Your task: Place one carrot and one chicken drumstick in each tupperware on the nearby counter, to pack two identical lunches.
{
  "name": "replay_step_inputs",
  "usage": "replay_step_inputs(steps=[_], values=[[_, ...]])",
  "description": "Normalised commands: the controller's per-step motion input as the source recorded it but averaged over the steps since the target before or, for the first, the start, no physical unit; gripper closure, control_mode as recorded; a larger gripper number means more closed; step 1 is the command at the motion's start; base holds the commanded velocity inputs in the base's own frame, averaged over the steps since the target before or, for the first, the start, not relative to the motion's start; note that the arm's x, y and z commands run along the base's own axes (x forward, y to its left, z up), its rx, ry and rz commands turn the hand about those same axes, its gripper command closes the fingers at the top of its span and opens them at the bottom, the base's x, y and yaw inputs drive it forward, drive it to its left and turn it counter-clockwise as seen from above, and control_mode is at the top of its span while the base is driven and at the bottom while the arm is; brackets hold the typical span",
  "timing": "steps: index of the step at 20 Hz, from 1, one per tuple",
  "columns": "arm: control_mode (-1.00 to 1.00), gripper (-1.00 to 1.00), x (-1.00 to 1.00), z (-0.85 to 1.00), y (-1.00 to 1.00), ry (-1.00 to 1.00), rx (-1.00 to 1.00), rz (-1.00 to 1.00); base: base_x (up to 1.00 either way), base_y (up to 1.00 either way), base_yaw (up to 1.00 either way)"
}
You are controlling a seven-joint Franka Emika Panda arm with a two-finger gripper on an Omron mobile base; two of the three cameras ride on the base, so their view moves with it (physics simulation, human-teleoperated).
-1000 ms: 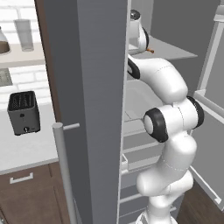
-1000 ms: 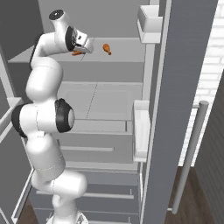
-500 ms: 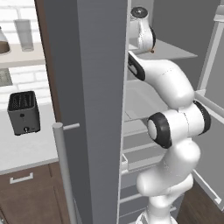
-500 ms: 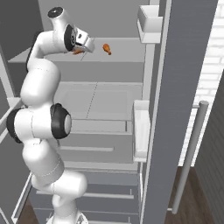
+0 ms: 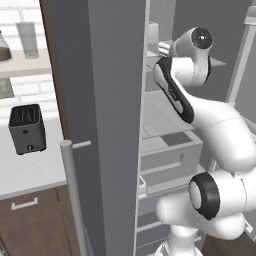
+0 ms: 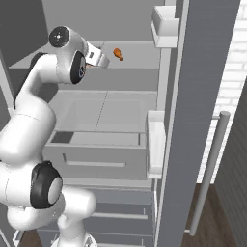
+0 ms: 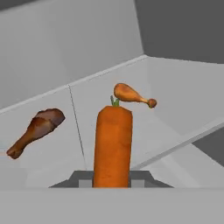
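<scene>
From the left base view, the glossy white arm with dark joint rings bends up from the lower right into an open fridge, past the flat grey fridge door point(image 5: 107, 100) with its matte tubular handle; a boxy black toaster point(image 5: 27, 128) sits on the pale, smooth counter point(image 5: 30, 170) over dark brown wood cabinets, well apart from the hand. The fingers themselves are hidden behind the wrist here. From the right base view, the gripper point(image 6: 102, 59) reaches onto the upper fridge shelf point(image 6: 140, 58), a plain pale slab, and a small orange-brown chicken drumstick point(image 6: 117, 53) with a rounded meaty end and a thin bone end lies on that shelf just beyond the fingertips. Below the hand sit smooth grey drawers point(image 6: 96, 149) with shallow rectangular fronts. In the hand view, the fingers are clamped on the carrot point(image 7: 113, 146), a matte orange, slightly tapered cylinder with a tiny green stub at its far end, standing straight out from between the fingertips. Beyond its tip lies the lighter drumstick point(image 7: 131, 95), apart from the carrot, bone end pointing right. A second, darker reddish-brown drumstick point(image 7: 36, 131) lies off to the left of the fingers, thick end farthest away, on the same smooth shelf.
</scene>
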Motion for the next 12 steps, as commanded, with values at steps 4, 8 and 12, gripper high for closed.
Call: replay_step_inputs(steps=[4,8,12], values=[[-1.0,1.0,-1.0,-0.01,-0.67,-0.01,0.0,0.0,0.0,0.0,0.0],[-1.0,1.0,-1.0,-0.47,-0.3,0.18,-0.04,0.02,0.0,0.0,0.0],[-1.0,1.0,-1.0,-1.0,-0.16,0.5,-0.22,0.07,0.0,0.0,0.0]])
